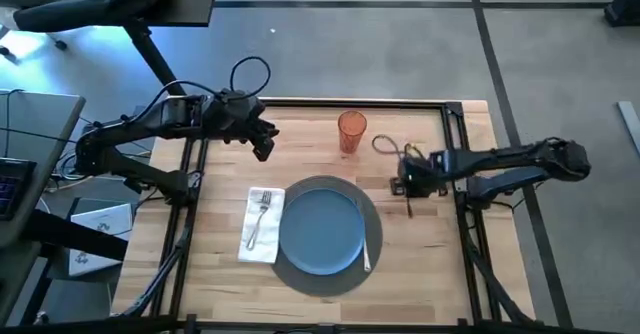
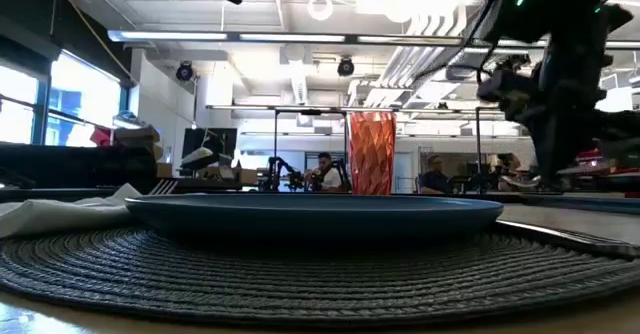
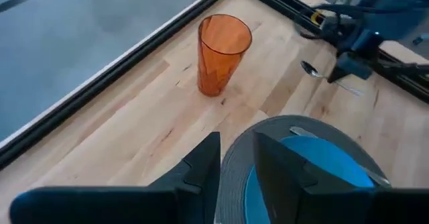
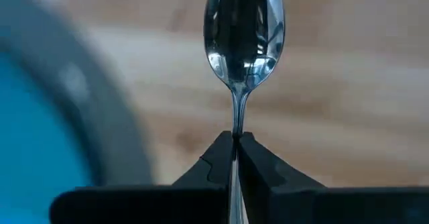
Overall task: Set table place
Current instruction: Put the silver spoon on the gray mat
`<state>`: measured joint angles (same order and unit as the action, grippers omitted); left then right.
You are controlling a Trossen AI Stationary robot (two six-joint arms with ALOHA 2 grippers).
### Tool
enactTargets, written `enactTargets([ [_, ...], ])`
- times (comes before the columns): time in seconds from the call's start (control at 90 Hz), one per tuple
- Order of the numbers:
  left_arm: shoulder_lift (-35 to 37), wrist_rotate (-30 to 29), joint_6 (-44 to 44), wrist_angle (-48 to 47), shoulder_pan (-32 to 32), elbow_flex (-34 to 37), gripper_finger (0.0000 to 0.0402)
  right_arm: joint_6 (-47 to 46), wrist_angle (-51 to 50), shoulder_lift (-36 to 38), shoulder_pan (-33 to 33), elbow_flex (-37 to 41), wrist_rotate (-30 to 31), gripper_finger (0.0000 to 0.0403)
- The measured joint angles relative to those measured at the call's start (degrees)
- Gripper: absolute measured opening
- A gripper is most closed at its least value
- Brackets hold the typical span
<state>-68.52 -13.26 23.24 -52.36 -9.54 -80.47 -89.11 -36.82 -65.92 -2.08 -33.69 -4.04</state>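
A blue plate (image 1: 320, 230) lies on the grey round placemat (image 1: 330, 279) in the middle of the table (image 1: 430, 264). Left of it, a fork (image 1: 262, 212) rests on a white napkin (image 1: 258, 242). A knife (image 1: 367, 249) lies along the plate's right side. The orange tumbler (image 1: 351, 131) stands upright on the wood behind the placemat. Just right of the placemat, my right gripper (image 1: 407, 182) is shut on a silver spoon (image 4: 244, 29). My left gripper (image 1: 263, 149) hovers open over the table's far left part, holding nothing. My right gripper pinches the spoon's thin neck (image 4: 236, 127), just below the bowl, between its two fingertips (image 4: 218, 153). The bowl (image 3: 309, 68) sticks out past the fingertips and the handle runs back between the fingers. Whether the spoon touches the wood, I cannot tell.
A black rail frame (image 1: 470, 224) runs around the tabletop, and a looped cable (image 1: 385, 144) is attached to my right gripper. Bare wood shows between the tumbler and the placemat and right of the placemat. In the low view, people (image 2: 325, 171) sit in the room beyond.
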Motion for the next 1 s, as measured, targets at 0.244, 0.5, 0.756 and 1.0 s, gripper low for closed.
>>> enactTargets([
  [0.244, 1.45, 1.61, -5.59, -0.11, 0.00, 0.00, 0.0076, -18.07, 11.29, -11.46, -14.49, -4.56, 6.40, 0.0000],
  [0.5, 3.78, 1.84, -9.70, -0.51, 0.00, 0.00, 0.0076, -18.98, 11.06, -26.35, -17.25, -15.99, 6.61, 0.0000],
  [0.756, 4.89, 2.72, -10.03, -0.56, 0.00, 0.00, 0.0076, -16.86, 3.26, -33.10, -16.45, -23.49, 7.01, 0.0000],
  [1.0, 5.00, 3.84, -11.20, -0.83, 0.00, 0.00, 0.0076, -15.32, 1.43, -32.94, -16.29, -23.77, 6.81, 0.0000],
])
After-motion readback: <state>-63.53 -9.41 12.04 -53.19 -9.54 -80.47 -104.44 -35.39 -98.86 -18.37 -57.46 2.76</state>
